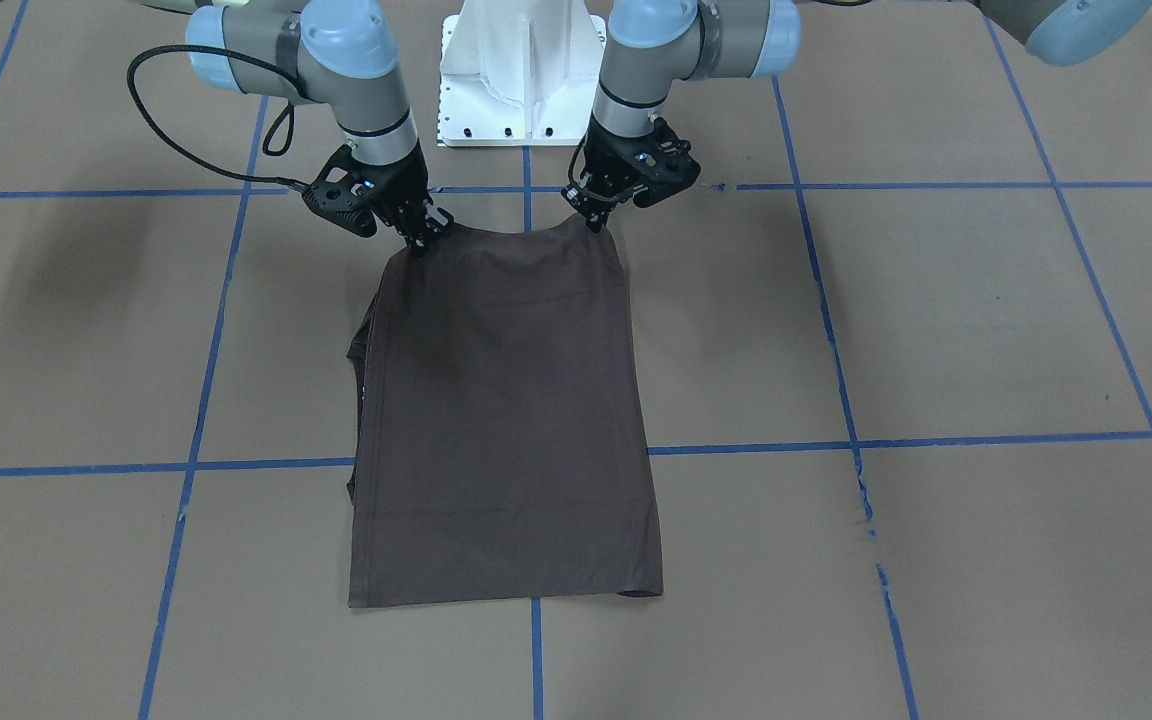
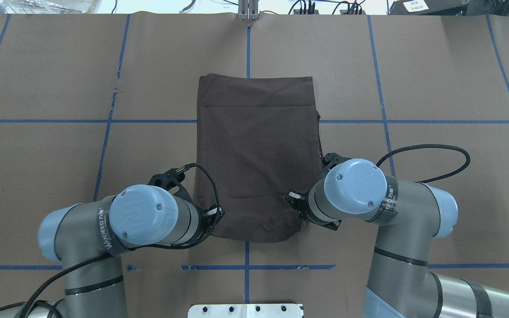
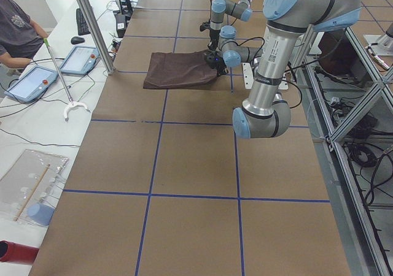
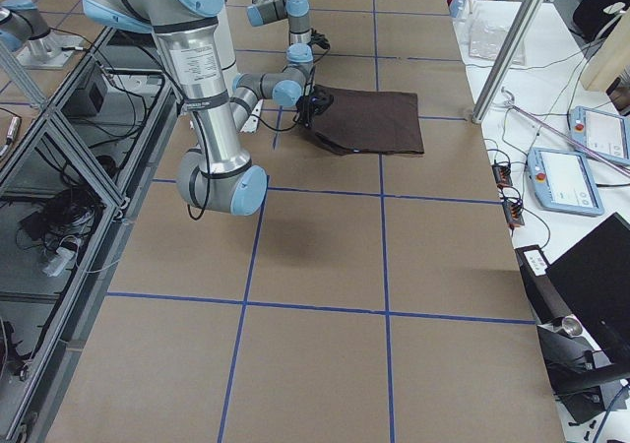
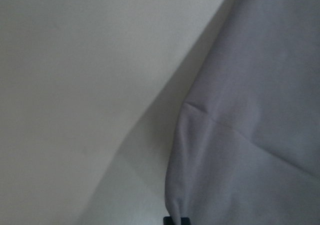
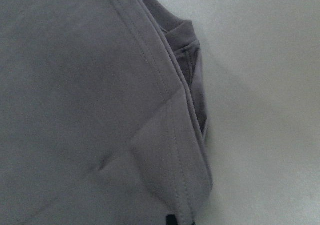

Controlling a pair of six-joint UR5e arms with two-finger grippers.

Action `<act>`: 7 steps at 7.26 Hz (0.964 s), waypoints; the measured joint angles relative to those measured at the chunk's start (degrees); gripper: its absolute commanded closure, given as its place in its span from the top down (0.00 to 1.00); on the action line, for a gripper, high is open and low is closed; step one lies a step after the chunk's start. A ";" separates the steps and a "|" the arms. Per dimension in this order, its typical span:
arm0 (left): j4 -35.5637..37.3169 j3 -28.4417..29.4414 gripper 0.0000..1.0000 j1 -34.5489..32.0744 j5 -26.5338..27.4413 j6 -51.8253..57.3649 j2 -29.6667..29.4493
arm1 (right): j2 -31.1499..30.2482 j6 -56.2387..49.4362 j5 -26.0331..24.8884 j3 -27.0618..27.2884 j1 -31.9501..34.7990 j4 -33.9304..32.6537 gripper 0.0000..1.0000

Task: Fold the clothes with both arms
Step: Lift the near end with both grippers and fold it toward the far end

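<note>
Clamping T-shirt (image 1: 506, 400) corners, left claw (image 1: 596, 220) and right claw (image 1: 425, 238) look partly hidden.

2 grey-silver arms (image 2: 396, 247), light blue joint caps (image 2: 355, 186) (screwed), black braided cables (image 2: 435, 146)

T-shirt (image 1: 506, 420) on table (image 1: 936, 320) (brown-papered)
</note>
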 measured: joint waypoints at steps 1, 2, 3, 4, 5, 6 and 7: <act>2.08 -4.95 0.00 1.85 -0.01 0.04 2.07 | -1.98 -0.07 1.74 3.39 -0.57 0.02 0.00; 3.46 -8.56 0.00 2.99 -0.08 0.03 3.52 | -3.27 -0.08 3.22 5.82 -1.12 0.03 0.00; 4.49 -10.61 0.00 3.49 -0.23 0.06 4.10 | -3.39 -0.14 3.91 6.65 -1.57 0.15 0.00; 4.95 -11.23 0.00 3.50 -0.32 0.17 4.08 | -2.75 -0.27 4.00 6.16 -1.51 0.93 0.00; 5.07 -11.29 0.00 2.52 -0.35 1.03 3.75 | -1.83 -0.36 3.93 4.82 -0.46 2.88 0.00; 5.08 -10.80 0.00 0.11 -0.45 3.00 3.00 | -1.10 -0.57 4.00 3.10 1.56 5.29 0.00; 4.94 -8.72 0.00 -3.23 -0.56 5.00 1.47 | 0.43 -1.04 4.39 0.23 4.36 6.96 0.00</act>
